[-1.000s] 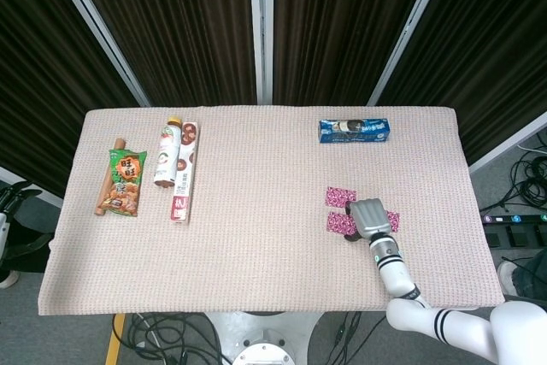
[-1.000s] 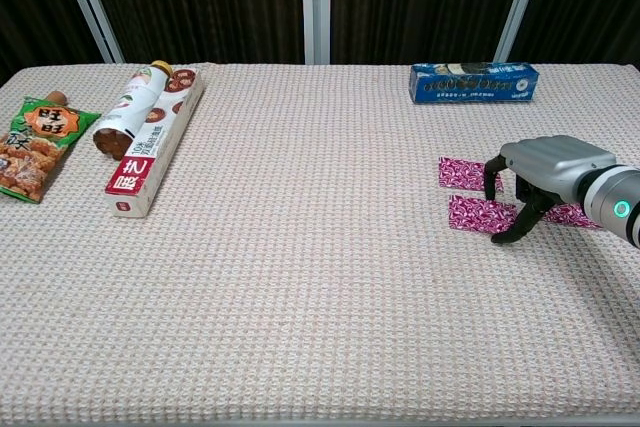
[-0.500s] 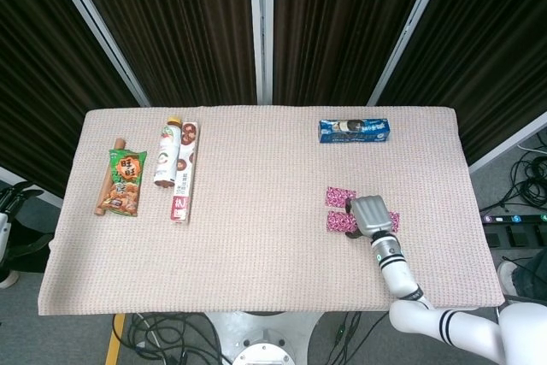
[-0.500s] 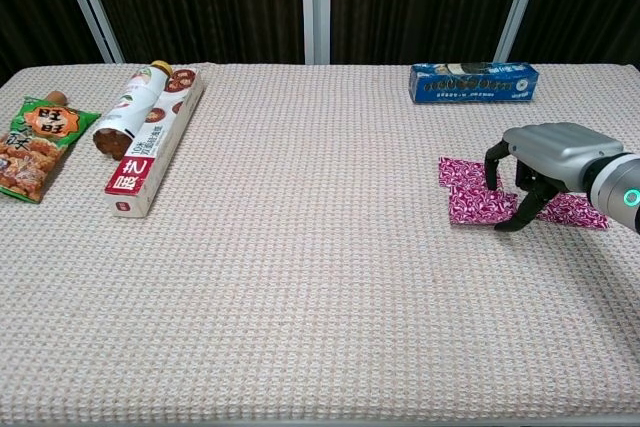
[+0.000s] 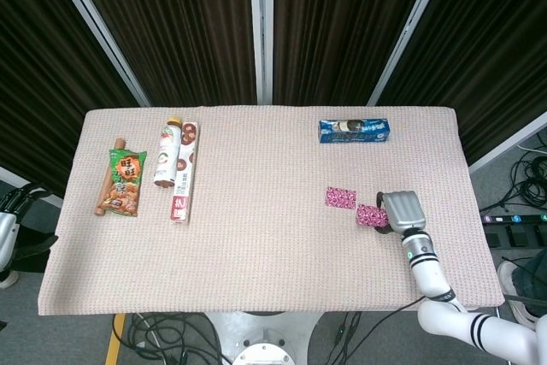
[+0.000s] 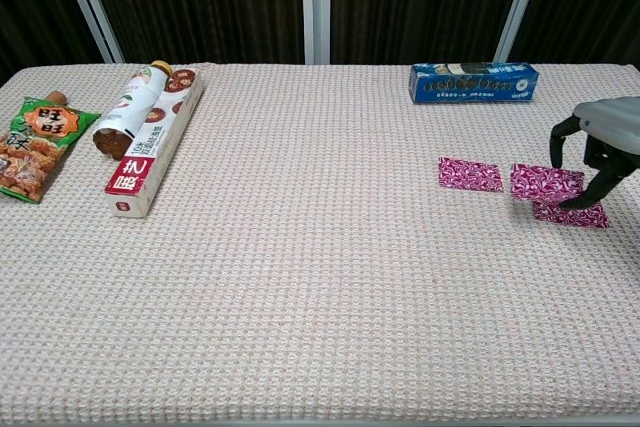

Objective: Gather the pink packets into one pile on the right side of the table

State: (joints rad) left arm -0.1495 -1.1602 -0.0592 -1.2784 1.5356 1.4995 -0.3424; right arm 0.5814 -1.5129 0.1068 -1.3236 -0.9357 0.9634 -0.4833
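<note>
Rightward shift since the earlier frames: the right hand (image 5: 402, 210) now sits nearer the right edge of the table (image 5: 256, 297), and the pink packet it was over has travelled with it.

Head view. Right hand at lower right of frame, palm down, fingers curled toward the cloth. One pink packet (image 5: 372, 215) is held up just left of the hand, its right end in the fingers. A second pink packet (image 5: 340, 197) lies alone, up and to the left, apart from the first. Blue biscuit box (image 5: 355, 131) in the upper right part of the table. Far left: green snack bag (image 5: 124, 181), a bottle (image 5: 167, 156) and a long white carton (image 5: 185, 173) side by side. Left hand (image 5: 12, 203) barely shows at the left frame edge, off the table; its state cannot be told.

Chest view. Right hand (image 6: 600, 152) at the right frame edge, fingers (image 6: 558, 139) bent downward with tips apart, holding the moved packet. The moved packet (image 6: 546, 182) overlaps a third packet (image 6: 570, 213) lying lower right of it; it is held up above that one, not touching it. The lone packet (image 6: 470, 174) sits to the left of that pair, a strip of cloth between. Blue box (image 6: 473, 82) at upper right; snack bag (image 6: 35, 145), bottle (image 6: 130, 109) and carton (image 6: 155, 145) at upper left.
</note>
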